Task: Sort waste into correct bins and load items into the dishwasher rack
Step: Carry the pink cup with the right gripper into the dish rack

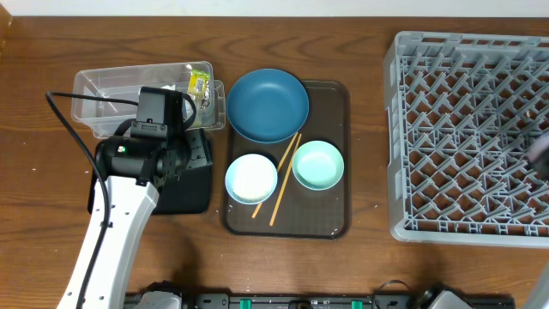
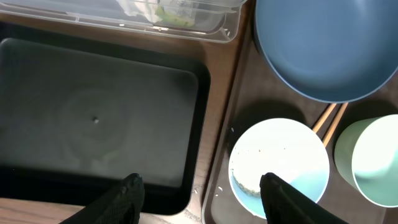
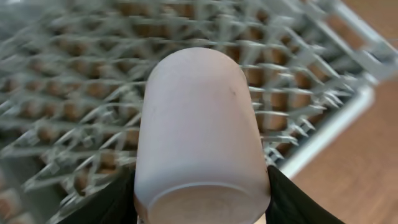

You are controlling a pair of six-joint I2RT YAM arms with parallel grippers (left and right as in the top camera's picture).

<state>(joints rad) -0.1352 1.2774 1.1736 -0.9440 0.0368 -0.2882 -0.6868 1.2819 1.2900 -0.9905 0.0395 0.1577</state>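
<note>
My left gripper (image 2: 202, 190) is open and empty, well above the gap between the black tray (image 2: 99, 118) and the brown tray. The pale blue-white bowl (image 2: 280, 165) with white rice (image 2: 264, 155) lies by its right finger. The clear tub (image 1: 103, 90) holds the green-and-yellow wrapper (image 1: 199, 82). The dark blue plate (image 1: 268, 105), the mint-green bowl (image 1: 318, 165) and two chopsticks (image 1: 279, 184) rest on the brown tray. My right gripper (image 3: 199, 199) is shut on the pink cup (image 3: 199, 124), base towards the camera, above the grey rack (image 1: 467, 137).
The brown serving tray (image 1: 334, 227) sits mid-table between the black tray (image 1: 184, 193) and the rack. A few loose rice grains (image 2: 219, 186) lie on its left edge. My right arm shows only as a blur at the overhead view's right edge (image 1: 542, 150).
</note>
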